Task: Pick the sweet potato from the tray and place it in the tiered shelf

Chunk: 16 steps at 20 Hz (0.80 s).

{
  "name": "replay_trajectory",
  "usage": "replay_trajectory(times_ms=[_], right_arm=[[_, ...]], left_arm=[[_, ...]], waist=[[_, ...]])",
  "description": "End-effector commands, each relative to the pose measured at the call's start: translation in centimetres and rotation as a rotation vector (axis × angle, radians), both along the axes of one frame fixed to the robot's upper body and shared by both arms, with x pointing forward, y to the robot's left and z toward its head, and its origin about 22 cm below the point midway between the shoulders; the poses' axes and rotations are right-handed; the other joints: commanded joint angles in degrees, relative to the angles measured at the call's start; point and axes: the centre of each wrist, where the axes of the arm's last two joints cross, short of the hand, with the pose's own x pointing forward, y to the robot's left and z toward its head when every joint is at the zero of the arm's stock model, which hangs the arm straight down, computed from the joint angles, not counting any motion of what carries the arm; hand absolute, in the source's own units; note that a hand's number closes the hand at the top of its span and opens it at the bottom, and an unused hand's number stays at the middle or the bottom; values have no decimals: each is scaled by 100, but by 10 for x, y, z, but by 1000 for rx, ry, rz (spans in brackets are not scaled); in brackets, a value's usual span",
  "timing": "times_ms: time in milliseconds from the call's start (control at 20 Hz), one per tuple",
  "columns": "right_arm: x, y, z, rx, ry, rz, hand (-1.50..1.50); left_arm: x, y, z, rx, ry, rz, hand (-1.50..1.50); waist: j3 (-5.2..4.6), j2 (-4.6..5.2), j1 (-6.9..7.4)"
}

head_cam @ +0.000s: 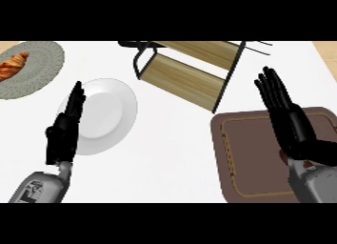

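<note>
Taking the tiered shelf (pixel 189 71) as landmark at the far middle of the desk (pixel 171 157): a plate (pixel 112 116) lies to its near left, a second plate (pixel 48 66) carrying a croissant (pixel 12 66) farther left, and the tray (pixel 252 152) to its near right.

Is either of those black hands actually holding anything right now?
No. The left hand beside the white plate and the right hand over the brown tray both show straight fingers, gripping nothing.

left hand (pixel 62 131): fingers straight, edge-on, pointing up | right hand (pixel 289 119): fingers straight, spread, pointing up
</note>
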Motion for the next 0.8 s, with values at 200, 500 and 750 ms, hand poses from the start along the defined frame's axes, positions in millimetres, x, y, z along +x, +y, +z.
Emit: replay_trajectory(times_ms=[200,500,750], right_arm=[[-2,-140,81,-325,-162,12,150],[-39,-257,49,-543,148,-168,-150],[-50,-301,74,-558,102,31,-150]], left_arm=[[-28,35,-43,-156,337,80,0],[-35,40,-51,-263,463,31,0],[-32,52,-59,-260,480,15,0]], waist=[[-19,42,-59],[-1,100,120],[-11,76,139]])
